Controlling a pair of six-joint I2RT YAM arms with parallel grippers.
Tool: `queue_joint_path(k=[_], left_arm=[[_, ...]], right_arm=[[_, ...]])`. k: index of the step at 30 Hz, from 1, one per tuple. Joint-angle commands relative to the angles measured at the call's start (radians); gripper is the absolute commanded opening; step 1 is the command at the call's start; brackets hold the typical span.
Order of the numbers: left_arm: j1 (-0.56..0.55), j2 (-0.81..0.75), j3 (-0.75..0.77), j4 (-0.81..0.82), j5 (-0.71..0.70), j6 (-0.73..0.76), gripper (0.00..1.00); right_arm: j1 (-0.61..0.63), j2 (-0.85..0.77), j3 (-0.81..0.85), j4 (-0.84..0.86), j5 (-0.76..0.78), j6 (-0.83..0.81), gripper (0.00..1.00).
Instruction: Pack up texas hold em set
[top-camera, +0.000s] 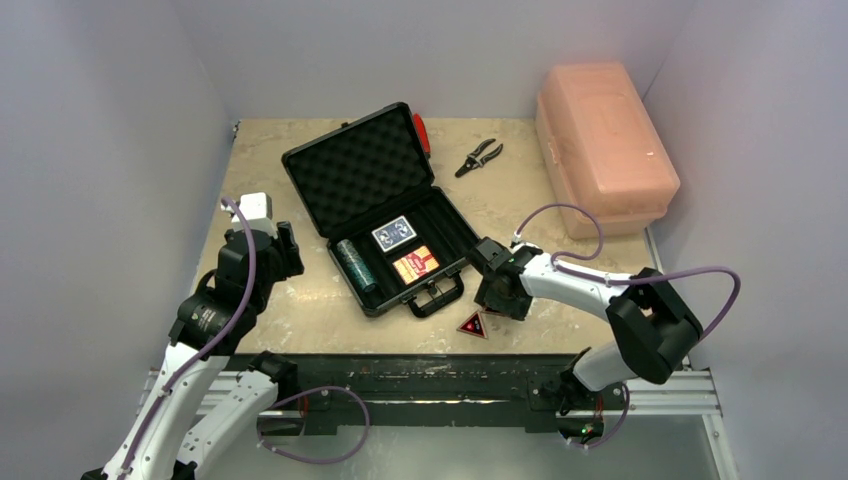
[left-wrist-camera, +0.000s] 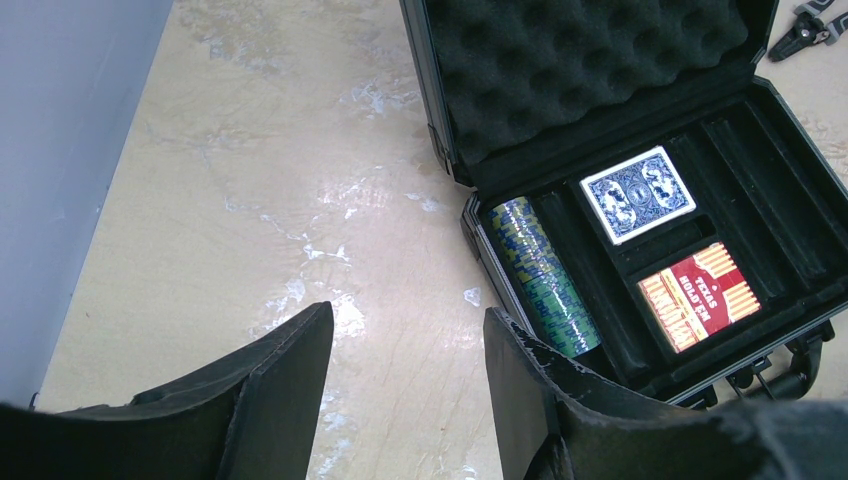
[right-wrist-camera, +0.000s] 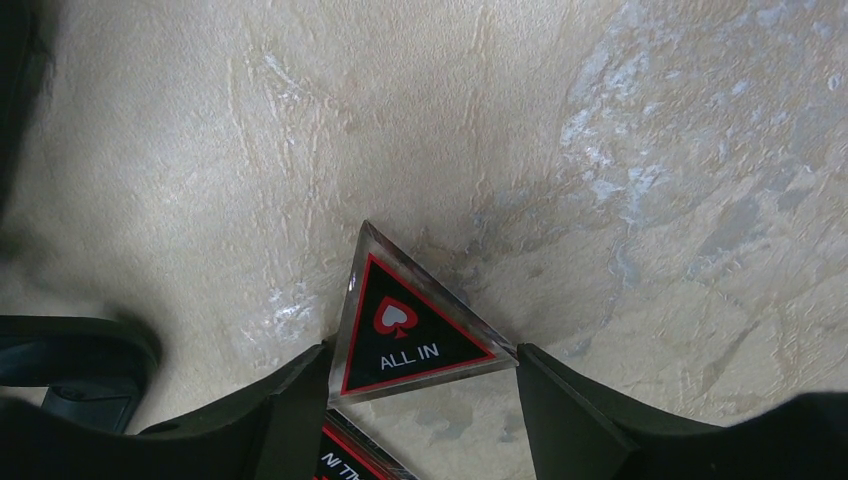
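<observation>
At the table's near edge, your right gripper is straddling the flat ALL IN triangle, jaws spread, beside the open briefcase. It is looking light, stiff, probably slick; pinch across its edges. Your left gripper is hovering spread too.

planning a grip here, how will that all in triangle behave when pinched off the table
The triangle looks like stiff, glossy clear-edged plastic, so probably rigid but slippery. It lies flat on the table, so its thin edges may be hard to catch.
</observation>
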Motion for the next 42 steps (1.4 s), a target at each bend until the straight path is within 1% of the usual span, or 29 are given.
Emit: queue_joint_path(k=[1,11,19,24,33,37,42], left_arm=[[0.009,-0.001,0.035,0.009,-0.009,-0.003,0.57],[0.009,-0.003,0.035,0.009,-0.01,-0.003,0.56],[0.01,-0.005,0.035,0.009,-0.01,-0.003,0.57],[0.009,-0.011,0.033,0.008,-0.017,-0.005,0.57],[0.009,-0.013,0.03,0.01,-0.03,-0.006,0.58],[0.009,-0.009,0.033,0.01,-0.021,-0.005,0.57],[0.009,-0.013,0.032,0.013,-0.021,-0.004,0.56]], right_arm=[[-0.003,-0.006,0.042,-0.015,0.05,-0.003,0.59],[-0.003,-0.083,0.113,-0.073,0.118,-0.049,0.45],[-0.004,-0.13,0.164,-0.099,0.174,-0.094,0.4],[-0.002,-0.162,0.196,-0.068,0.185,-0.164,0.36],[-0.003,-0.17,0.277,0.008,0.166,-0.341,0.35],[-0.003,-0.135,0.338,0.035,0.131,-0.416,0.35],[-0.002,-0.085,0.408,0.058,0.095,-0.468,0.34]])
